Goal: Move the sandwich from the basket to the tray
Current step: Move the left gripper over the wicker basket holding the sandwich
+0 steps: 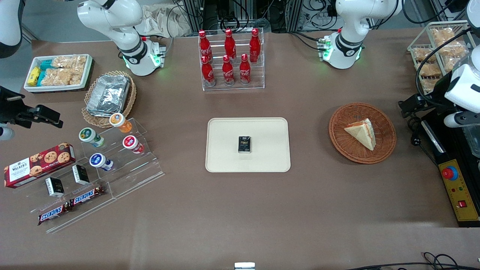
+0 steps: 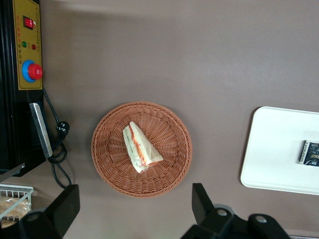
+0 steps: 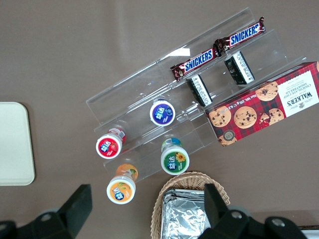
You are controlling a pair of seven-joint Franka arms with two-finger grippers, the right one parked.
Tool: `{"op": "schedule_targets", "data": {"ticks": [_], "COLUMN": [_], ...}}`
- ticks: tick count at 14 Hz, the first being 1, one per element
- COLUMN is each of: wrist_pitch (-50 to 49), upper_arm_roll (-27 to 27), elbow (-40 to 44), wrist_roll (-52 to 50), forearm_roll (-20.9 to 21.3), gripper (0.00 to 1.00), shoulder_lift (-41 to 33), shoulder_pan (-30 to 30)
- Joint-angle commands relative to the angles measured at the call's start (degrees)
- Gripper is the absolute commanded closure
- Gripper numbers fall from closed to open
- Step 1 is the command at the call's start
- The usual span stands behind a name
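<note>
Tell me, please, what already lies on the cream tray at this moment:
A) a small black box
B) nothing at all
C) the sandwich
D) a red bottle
A: a small black box sits near the middle of the tray, while the sandwich is in the basket, and the open gripper hovers above that basket, holding nothing.
</note>
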Motion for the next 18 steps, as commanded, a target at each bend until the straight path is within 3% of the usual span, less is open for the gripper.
{"op": "schedule_targets", "data": {"ticks": [1,6,12,18], "wrist_pitch": [0.2,-0.7,11.7,27.1], "upper_arm_roll": [0.0,0.0,2.8,2.4], "elbow": [0.6,-0.2,-22.0,-36.6], "wrist_roll": [-0.1,-7.7,-13.1,-25.9], "forearm_roll": [0.1,0.1,-2.5,-1.8], "gripper": [0.00,0.00,0.00,0.00], "shoulder_lift": [0.2,0.2,-9.4,-11.8], "shoulder_pan": [0.1,0.1,0.8,0.8]}}
